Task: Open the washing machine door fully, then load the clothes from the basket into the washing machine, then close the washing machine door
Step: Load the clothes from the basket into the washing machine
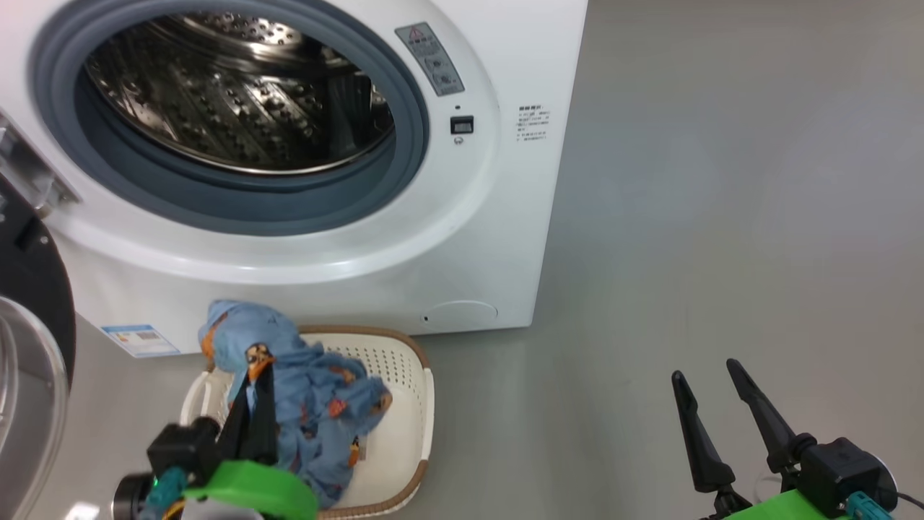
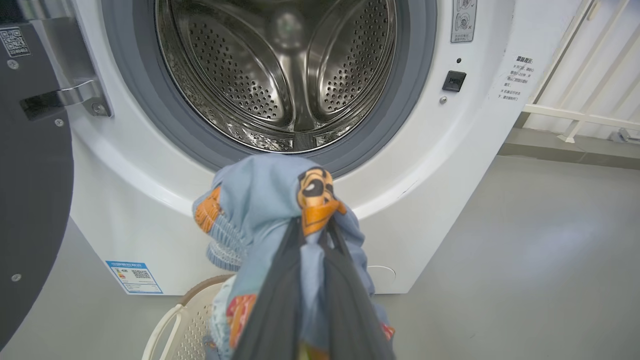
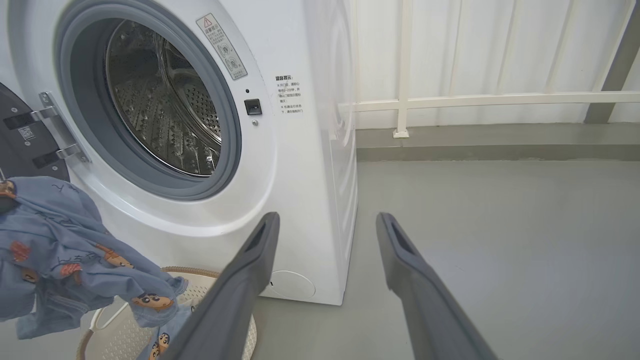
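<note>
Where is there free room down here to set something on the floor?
Open grey floor lies right of the white boxy washing machine, around the open right gripper. Crowded: the left, where black-rimmed round door, cream perforated basket and left gripper clamping light blue printed clothes bunch together.

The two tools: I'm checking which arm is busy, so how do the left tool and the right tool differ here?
The left tool is shut on the clothes; the right tool stands open and holds nothing. The left tool is over the basket, in front of the washing machine; the right tool is off to the side, over the grey floor. Both have long dark fingers on green mounts.
</note>
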